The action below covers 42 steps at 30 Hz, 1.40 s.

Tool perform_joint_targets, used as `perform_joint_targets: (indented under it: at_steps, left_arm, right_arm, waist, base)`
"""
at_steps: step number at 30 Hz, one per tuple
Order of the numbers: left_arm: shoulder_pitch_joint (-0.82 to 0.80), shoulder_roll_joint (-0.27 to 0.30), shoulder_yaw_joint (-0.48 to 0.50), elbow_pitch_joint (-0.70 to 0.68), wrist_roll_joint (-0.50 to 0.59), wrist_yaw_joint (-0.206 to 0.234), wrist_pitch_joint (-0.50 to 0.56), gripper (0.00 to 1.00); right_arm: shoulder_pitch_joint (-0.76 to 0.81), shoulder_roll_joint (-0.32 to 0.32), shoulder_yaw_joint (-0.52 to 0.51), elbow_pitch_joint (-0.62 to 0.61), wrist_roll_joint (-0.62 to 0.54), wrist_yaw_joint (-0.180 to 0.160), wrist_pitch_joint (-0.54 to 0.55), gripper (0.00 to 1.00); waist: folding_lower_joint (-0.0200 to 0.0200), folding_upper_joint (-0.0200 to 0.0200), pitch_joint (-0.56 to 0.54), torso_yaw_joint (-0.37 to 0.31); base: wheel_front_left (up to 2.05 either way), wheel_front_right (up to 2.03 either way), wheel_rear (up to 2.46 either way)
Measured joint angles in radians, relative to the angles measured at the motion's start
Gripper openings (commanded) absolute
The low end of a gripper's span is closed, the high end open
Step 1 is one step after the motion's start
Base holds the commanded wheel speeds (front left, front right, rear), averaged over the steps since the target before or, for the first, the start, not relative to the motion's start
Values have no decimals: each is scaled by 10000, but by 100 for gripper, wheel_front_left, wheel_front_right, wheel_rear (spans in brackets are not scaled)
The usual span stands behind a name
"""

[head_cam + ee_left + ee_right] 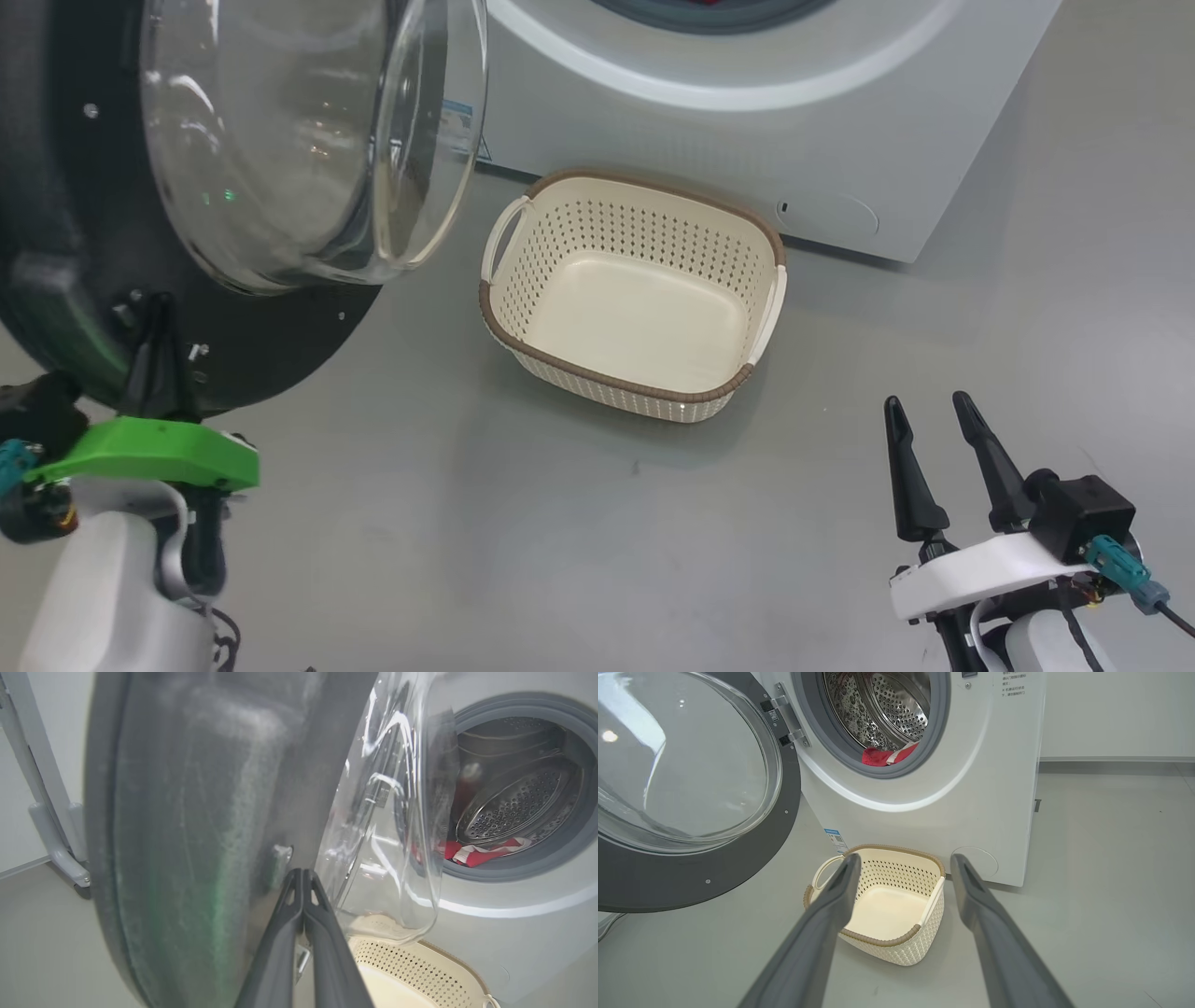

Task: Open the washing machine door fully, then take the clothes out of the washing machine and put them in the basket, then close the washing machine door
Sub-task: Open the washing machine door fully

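Red clothes wait in your washing machine, basket empty in front; door swung wide, your left gripper closed empty against its inner face, right gripper spread, holding nothing.

The left tool, its two dark fingers pressed together, points at the lower black rim of the washing machine door, while the right tool, well right of that door, holds its fingers spread apart.
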Motion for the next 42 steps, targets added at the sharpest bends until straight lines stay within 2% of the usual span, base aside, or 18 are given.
perform_joint_targets:
  at_steps: [15,24,33,42]
  left_arm:
    - [-641,976,1674,255,-729,159,-15,0]
    - [-1219,1574,2084,619,-834,144,-46,0]
    - [-1474,1565,2015,982,-805,-36,-90,0]
    - [-1477,1225,1657,1124,-301,-382,-90,0]
  right_arm:
    - [-597,-280,146,-251,-259,2,278,100]
    - [-852,-546,23,-433,-343,2,393,100]
    - [-1034,-612,-52,-370,-355,2,393,100]
    - [-1133,-642,-211,-79,-332,2,332,100]
  waist:
    - [0,0,1180,-295]
    - [0,0,1855,-476]
    - [0,0,2117,-526]
    - [0,0,1666,-511]
  base:
    - [0,0,0]
    - [0,0,0]
    - [0,0,0]
    - [0,0,0]
